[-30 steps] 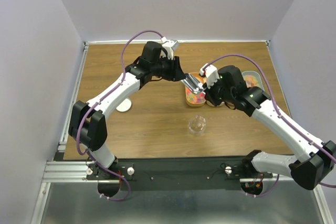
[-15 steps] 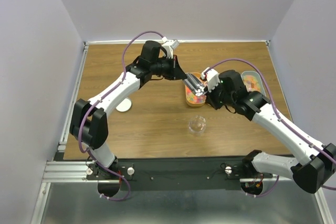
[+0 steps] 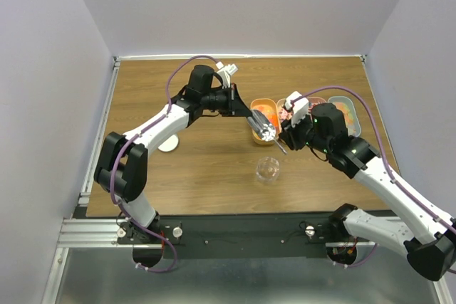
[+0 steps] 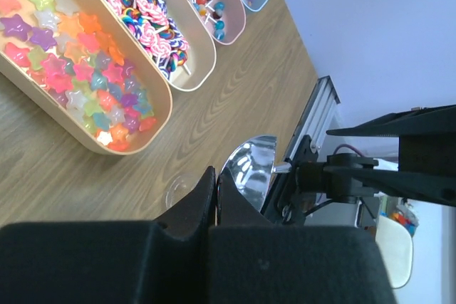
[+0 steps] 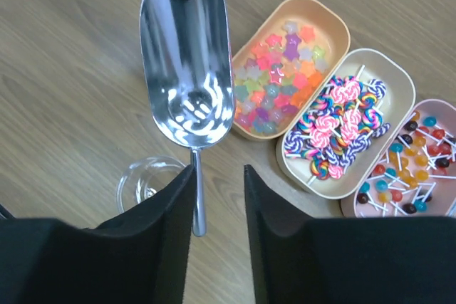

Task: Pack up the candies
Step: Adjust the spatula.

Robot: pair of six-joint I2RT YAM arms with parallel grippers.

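The candies (image 5: 278,80) are small multicoloured stars filling an orange oblong tray (image 5: 335,23), also seen in the left wrist view (image 4: 78,69) and from above (image 3: 265,112). A metal scoop (image 5: 187,69) hangs empty above the table beside that tray. My left gripper (image 4: 216,183) is shut on the rim of the scoop's bowl (image 4: 249,169). My right gripper (image 5: 218,170) stands open. The scoop's handle (image 5: 198,204) lies between its fingers, close along the left one. From above, the left gripper (image 3: 251,115) and right gripper (image 3: 285,135) face each other across the scoop (image 3: 265,130).
A small clear cup (image 3: 268,169) stands on the wood just in front of the scoop, also seen from the right wrist (image 5: 146,183). Trays of swirl lollipops (image 5: 342,119) and ball lollipops (image 5: 410,176) lie right of the star tray. A white disc (image 3: 168,144) lies at the left.
My left gripper has shut on the scoop's bowl rim. My right gripper has opened off the handle. The scoop has barely shifted and is still by the tray.
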